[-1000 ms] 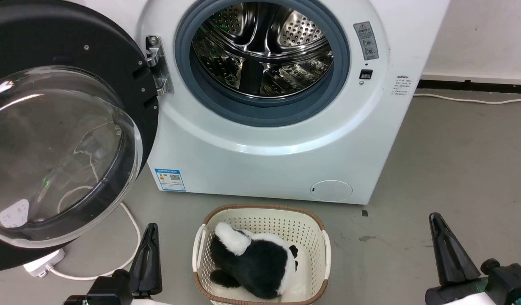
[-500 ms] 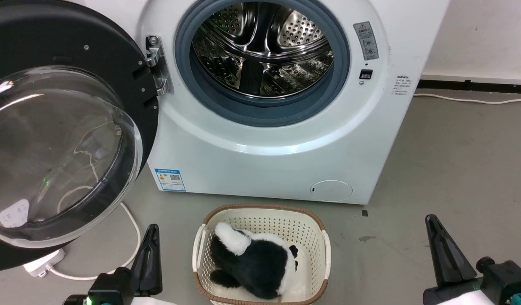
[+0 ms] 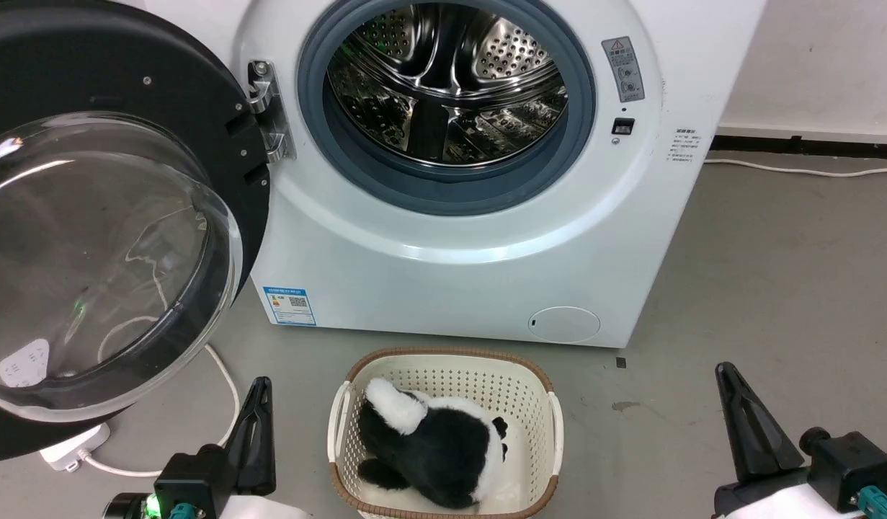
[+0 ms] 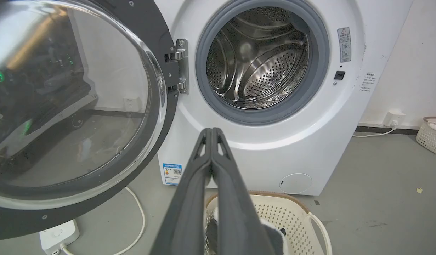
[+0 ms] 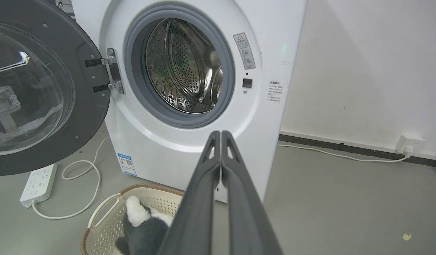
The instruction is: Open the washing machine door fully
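You had the left pincer (image 3: 261,386) and right pincer (image 3: 725,373) pinched fully together, empty, low either side of the basket (image 3: 447,353), probably since the job looked done. The washing machine door (image 3: 104,252) hung wide, ahead-left of the left pincer, untouched: glossy black ring, bulging clear bowl, metal hinge (image 3: 266,108).

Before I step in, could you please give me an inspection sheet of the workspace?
Surface: grey floor, a few small marks.
Job's things: washing machine door swung wide to the robot's left on its hinge; drum looks empty.
Clutter: basket before the machine, black-and-white plush toy inside; power strip on the floor by the door.
Grippers: left gripper and right gripper both shut, empty, apart from the door.
Cables: white cable looping from the power strip; second cable along the wall.
Surroundings: white wall, wall socket.
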You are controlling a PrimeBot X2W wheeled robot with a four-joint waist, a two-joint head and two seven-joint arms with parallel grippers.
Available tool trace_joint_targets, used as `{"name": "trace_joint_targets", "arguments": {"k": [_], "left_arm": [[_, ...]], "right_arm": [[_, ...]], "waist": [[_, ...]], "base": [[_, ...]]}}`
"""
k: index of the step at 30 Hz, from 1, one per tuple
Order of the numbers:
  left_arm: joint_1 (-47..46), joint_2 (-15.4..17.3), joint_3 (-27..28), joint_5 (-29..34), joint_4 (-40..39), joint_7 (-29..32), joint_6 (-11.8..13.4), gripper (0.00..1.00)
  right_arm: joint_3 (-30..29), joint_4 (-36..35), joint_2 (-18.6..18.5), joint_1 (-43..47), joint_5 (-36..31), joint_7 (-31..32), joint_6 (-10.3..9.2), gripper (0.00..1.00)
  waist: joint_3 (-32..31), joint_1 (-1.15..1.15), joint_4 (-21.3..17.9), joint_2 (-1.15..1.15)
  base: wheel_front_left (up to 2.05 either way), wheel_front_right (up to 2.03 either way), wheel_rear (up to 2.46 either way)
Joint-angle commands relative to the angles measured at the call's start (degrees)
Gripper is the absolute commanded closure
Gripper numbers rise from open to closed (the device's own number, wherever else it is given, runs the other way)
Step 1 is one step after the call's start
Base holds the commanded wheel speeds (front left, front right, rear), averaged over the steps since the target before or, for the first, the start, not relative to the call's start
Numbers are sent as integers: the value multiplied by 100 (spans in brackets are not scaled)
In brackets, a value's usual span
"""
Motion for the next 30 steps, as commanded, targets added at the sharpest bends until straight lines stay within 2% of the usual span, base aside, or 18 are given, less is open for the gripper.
{"name": "trace_joint_targets", "arguments": {"k": [1, 30], "left_arm": [[-79, 0, 21, 46, 15, 34, -14, 100], [-214, -3, 87, 213, 46, 374, -46, 100]], "right_arm": [[19, 24, 9, -68, -36, 32, 1, 100], [93, 92, 15, -194, -108, 373, 2, 100]], "waist": [[0, 0, 0, 0], [2, 0, -4, 0]], "base": [[0, 0, 0], [0, 0, 0]]}}
